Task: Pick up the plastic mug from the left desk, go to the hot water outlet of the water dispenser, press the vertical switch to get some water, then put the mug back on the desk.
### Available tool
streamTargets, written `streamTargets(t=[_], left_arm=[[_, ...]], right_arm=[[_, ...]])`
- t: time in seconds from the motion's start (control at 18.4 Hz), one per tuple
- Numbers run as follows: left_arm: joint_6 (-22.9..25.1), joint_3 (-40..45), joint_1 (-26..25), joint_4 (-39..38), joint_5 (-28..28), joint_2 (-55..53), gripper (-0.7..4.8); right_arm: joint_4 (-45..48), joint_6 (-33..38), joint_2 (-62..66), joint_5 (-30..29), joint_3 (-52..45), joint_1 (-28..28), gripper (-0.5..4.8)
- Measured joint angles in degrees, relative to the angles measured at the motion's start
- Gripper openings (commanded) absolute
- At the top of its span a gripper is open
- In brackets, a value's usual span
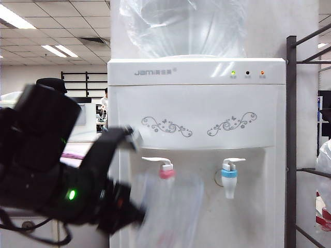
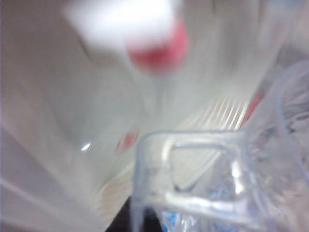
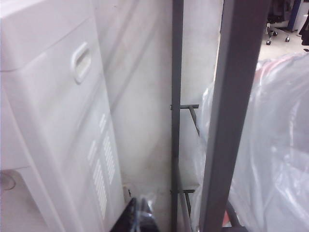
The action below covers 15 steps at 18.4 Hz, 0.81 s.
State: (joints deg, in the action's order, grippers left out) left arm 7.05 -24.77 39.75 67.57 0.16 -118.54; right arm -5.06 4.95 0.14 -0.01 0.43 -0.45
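The water dispenser (image 1: 196,103) fills the exterior view, white with grey swirls and a big clear bottle on top. Its hot water outlet (image 1: 167,173) has a red collar, and the vertical switch (image 1: 158,160) is the slim white lever above it. The clear plastic mug (image 1: 173,212) hangs blurred right under that tap, with my left gripper (image 1: 137,213) shut on its side. The left wrist view shows the mug's handle (image 2: 193,164) close up, with the red-collared tap (image 2: 157,46) blurred above. My right gripper (image 3: 140,217) is shut and empty beside the dispenser's side. A bit of the left desk's white front (image 1: 15,230) shows low behind the left arm.
A tap with a blue collar (image 1: 229,178) sits to the right of the red one. A grey metal rack (image 1: 291,139) stands right of the dispenser, its post (image 3: 236,116) close to my right gripper. Clear plastic wrapping (image 3: 275,145) bulges behind it.
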Motion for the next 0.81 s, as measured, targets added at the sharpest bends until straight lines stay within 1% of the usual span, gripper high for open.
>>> streamTargets(t=[0.11, 0.16, 0.22, 0.33, 0.38, 0.43, 0.49, 0.54, 0.7, 0.81], left_arm=[[6.6, -0.1, -0.3, -5.0, 0.0, 0.0, -0.05], [8.0, -0.4, -0.3, -7.1, -0.2, 0.0, -0.05], [8.5, -1.6, -0.3, -9.8, -0.7, 0.0, -0.05], [7.5, -5.2, -0.3, -14.8, -2.4, 0.0, -0.05], [5.6, -6.8, -0.3, -16.8, -3.3, 0.0, -0.05], [2.2, -7.9, -0.3, -18.2, -4.0, 0.0, -0.05], [-2.1, -8.7, -0.3, -18.9, -4.6, 0.0, -0.05], [-5.5, -9.0, -0.1, -19.2, -4.5, 0.0, -0.05], [-18.3, -10.9, 1.1, -20.7, -5.4, 0.0, -0.05], [-24.4, -12.6, 1.8, -23.8, -7.0, 0.5, -0.05]], right_arm=[[0.0, 0.0, 0.0, 0.0, 0.0, 0.0, 0.03], [0.0, 0.0, 0.0, 0.0, 0.0, 0.0, 0.03], [0.0, 0.0, 0.0, 0.0, 0.0, 0.0, 0.03], [0.0, 0.0, 0.0, 0.0, 0.0, 0.0, 0.03], [0.0, 0.0, 0.0, 0.0, 0.0, 0.0, 0.03], [0.0, 0.0, 0.0, 0.0, 0.0, 0.0, 0.03], [0.0, 0.0, 0.0, 0.0, 0.0, 0.0, 0.04], [0.0, 0.0, 0.0, 0.0, 0.0, 0.0, 0.03], [0.0, 0.0, 0.0, 0.0, 0.0, 0.0, 0.04], [0.0, 0.0, 0.0, 0.0, 0.0, 0.0, 0.03]])
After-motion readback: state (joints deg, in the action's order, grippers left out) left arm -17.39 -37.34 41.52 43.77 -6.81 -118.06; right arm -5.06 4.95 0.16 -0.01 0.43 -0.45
